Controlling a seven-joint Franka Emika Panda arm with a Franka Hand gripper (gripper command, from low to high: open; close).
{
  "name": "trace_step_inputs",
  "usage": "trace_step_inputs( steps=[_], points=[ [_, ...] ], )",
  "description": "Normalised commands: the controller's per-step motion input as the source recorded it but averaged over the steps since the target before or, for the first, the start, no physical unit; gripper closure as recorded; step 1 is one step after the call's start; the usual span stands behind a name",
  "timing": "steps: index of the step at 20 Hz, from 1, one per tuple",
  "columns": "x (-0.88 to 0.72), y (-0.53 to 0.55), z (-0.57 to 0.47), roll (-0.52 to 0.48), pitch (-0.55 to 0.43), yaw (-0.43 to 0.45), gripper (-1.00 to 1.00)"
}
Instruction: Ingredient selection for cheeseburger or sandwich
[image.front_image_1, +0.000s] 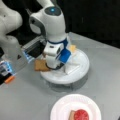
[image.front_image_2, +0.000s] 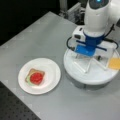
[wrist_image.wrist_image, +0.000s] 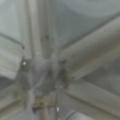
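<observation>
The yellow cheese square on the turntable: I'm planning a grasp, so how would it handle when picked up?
The yellow cheese square looks thin and flat, so probably light and hard to pinch off the white turntable. It lies near the rim, so a push might slide it off.

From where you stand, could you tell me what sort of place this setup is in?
Most likely a robotics lab bench, not a kitchen. The grey table carries a white divided turntable with the gripper low over its centre, a paper plate holding a toy sandwich, and a perforated optical board at the edge.
</observation>
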Motion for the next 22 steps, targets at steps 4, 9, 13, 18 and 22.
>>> trace_step_inputs(
  steps=[4,9,13,18,22],
  points=[
    [-0.08,-0.03,-0.1,0.083,-0.095,0.191,-1.0],
    [-0.1,-0.05,-0.08,0.11,-0.052,0.225,-1.0],
    [-0.11,-0.08,-0.09,0.142,-0.006,0.329,-1.0],
    [-0.05,-0.12,-0.1,0.171,0.072,0.588,-1.0],
    [0.03,-0.14,-0.1,0.134,0.113,0.489,-1.0]
  ],
)
